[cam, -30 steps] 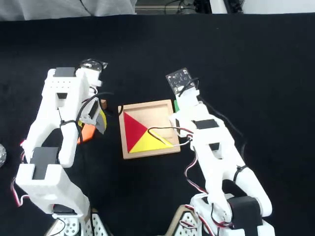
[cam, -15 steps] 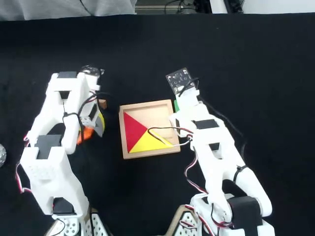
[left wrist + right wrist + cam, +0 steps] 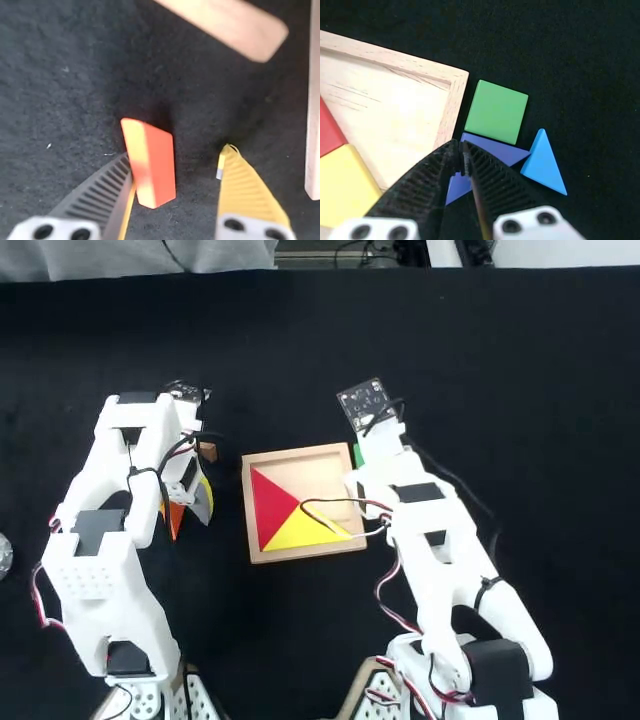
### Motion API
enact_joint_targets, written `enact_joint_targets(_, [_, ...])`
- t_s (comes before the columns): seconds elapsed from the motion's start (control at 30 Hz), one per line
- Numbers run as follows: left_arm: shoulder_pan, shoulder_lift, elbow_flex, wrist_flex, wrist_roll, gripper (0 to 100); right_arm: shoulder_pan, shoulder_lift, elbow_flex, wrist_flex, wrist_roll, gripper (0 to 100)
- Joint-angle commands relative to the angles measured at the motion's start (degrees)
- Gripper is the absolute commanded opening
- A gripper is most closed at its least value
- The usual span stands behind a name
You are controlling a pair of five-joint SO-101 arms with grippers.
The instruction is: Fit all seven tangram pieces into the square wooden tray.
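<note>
**Left arm at the orange piece, right arm parked at the tray corner**

Plainly, one tray (image 3: pixel 296 453) sat mid-worktop between the two arms. Two pieces lay in it: a red triangle (image 3: pixel 270 505) along the edge facing the left arm, and a yellow triangle (image 3: pixel 305 531) along the edge nearest the arm bases. The two met on a diagonal, and the rest of the tray floor was bare wood.

Five pieces lay outside the tray. Just beyond its far corner on the right arm's side were three of them:
- one green square (image 3: pixel 496 111), just beside the tray wall
- one dark blue piece (image 3: pixel 496 151), touching the square
- one light blue triangle (image 3: pixel 543 163), touching the dark blue piece

The right gripper (image 3: pixel 463 148) hung over the dark blue piece. Its jaws were pressed together and nothing was visible between them.

On the tray's other side, one orange piece (image 3: pixel 150 162) stood on edge on the worktop. The left gripper (image 3: pixel 176 154) was spread wide around it. The grey finger (image 3: pixel 102 187) was against the piece and the yellow finger (image 3: pixel 245 187) was well clear of it. One plain wooden piece (image 3: pixel 226 21) lay near, farther from the arm bases.

Since a second ago the left arm had lowered over the orange piece. That piece had shown broad beside the arm and now showed as a narrow sliver. The right arm, the tray and its two triangles had not moved.
</note>
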Motion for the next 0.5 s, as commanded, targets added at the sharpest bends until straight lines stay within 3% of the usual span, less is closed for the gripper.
enact_joint_targets(0.0, [-4.44, -0.70, -8.04, 1.05, 0.09, 24, 0.70, -1.98, -0.04, -1.14, -0.35, 1.1])
enact_joint_targets(0.2, [-9.27, -0.70, -16.22, 3.96, -3.69, 25, 0.70, -1.98, -0.04, -1.14, 0.88, 1.1])
enact_joint_targets(0.33, [-4.88, -0.62, -15.60, 9.76, -4.40, 25, 0.62, -1.98, -0.04, -1.14, 2.20, 1.1])
enact_joint_targets(0.47, [-1.10, -0.18, -14.64, 9.93, -9.14, 24, 0.62, -1.98, -0.04, -1.14, 2.29, 1.1])
